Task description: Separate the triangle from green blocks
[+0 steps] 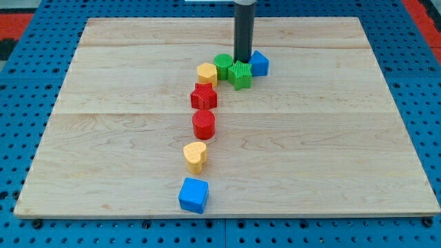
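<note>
My tip (242,60) hides behind the green star (241,74).

blue triangle (260,63) touches green star (240,74), beside my tip.

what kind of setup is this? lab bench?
Probably a lab tabletop pushing rig: a wooden board lies on a blue perforated base, small coloured blocks such as the green star block sit on it, and my tip rests among them.

The wooden board (331,151) carries seven blocks (two green, two red, two yellow, blue cube) plus a blue triangle.
</note>
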You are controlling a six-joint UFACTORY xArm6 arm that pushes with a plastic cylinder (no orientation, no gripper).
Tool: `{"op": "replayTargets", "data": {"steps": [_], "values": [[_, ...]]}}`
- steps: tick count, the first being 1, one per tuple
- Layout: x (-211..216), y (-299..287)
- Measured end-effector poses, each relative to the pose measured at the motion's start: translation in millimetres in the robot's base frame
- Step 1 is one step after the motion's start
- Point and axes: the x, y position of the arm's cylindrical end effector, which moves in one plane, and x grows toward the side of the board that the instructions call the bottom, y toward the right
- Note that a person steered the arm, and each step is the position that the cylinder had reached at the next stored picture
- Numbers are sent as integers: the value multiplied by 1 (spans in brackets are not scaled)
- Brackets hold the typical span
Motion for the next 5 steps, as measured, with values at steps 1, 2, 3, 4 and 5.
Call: {"op": "replayTargets", "data": {"steps": [1,2,3,4,5], "values": [[28,29],[30,71],[-7,57],[-37,-9],[0,-101]]}}
